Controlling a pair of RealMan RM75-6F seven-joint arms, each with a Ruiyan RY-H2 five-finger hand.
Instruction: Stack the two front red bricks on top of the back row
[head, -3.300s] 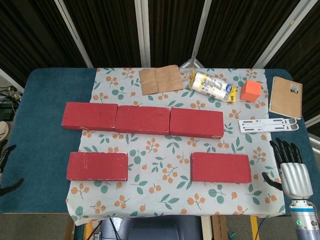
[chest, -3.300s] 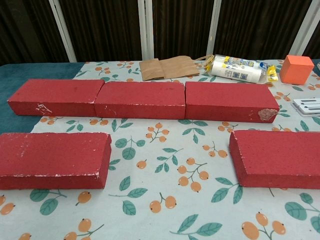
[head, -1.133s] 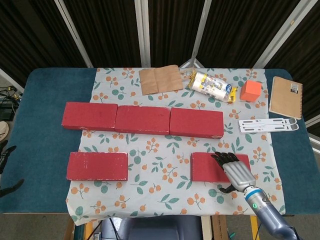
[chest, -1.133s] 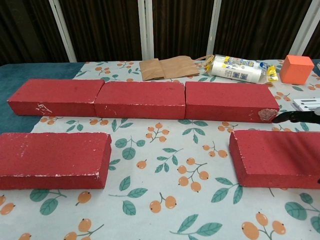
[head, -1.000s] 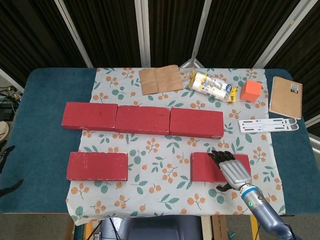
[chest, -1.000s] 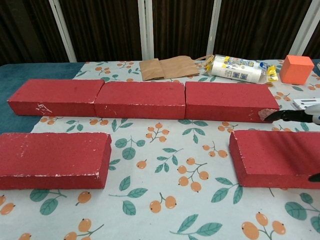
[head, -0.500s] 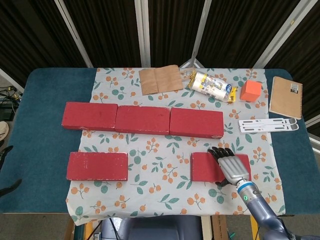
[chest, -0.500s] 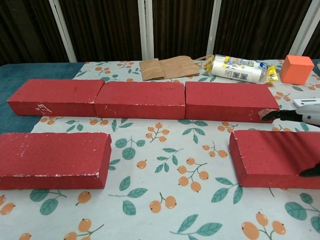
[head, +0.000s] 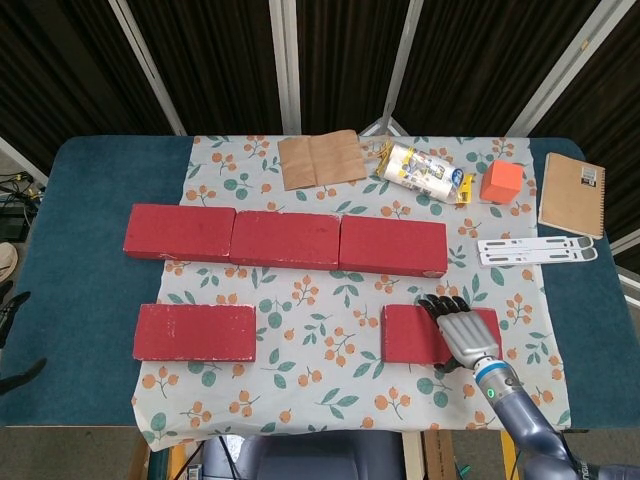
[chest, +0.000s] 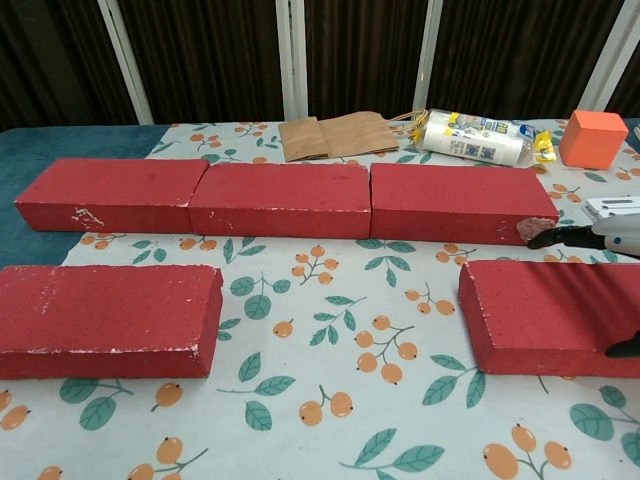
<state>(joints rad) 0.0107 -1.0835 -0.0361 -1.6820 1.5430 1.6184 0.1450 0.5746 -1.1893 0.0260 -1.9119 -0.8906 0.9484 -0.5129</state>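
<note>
Three red bricks form the back row: left (head: 180, 232), middle (head: 285, 240), right (head: 393, 246). In the chest view the same row runs left (chest: 110, 192), middle (chest: 280, 198), right (chest: 455, 202). The front left brick (head: 195, 332) (chest: 105, 318) lies alone. My right hand (head: 461, 335) lies over the right half of the front right brick (head: 412, 334) (chest: 540, 315). Its fingers (chest: 560, 238) are stretched past the far edge and its thumb (chest: 625, 348) is by the near side. My left hand (head: 12, 340) barely shows at the left edge, spread and holding nothing.
Behind the back row lie a brown paper bag (head: 320, 160), a roll of plastic bags (head: 425, 172), an orange cube (head: 501, 181), a notebook (head: 571, 193) and a flat white item (head: 540, 250). A floral cloth (head: 320, 385) covers the blue table (head: 80, 290).
My right hand came in from the right edge over the front right brick, and in the last half second sank slightly toward it. No brick has moved.
</note>
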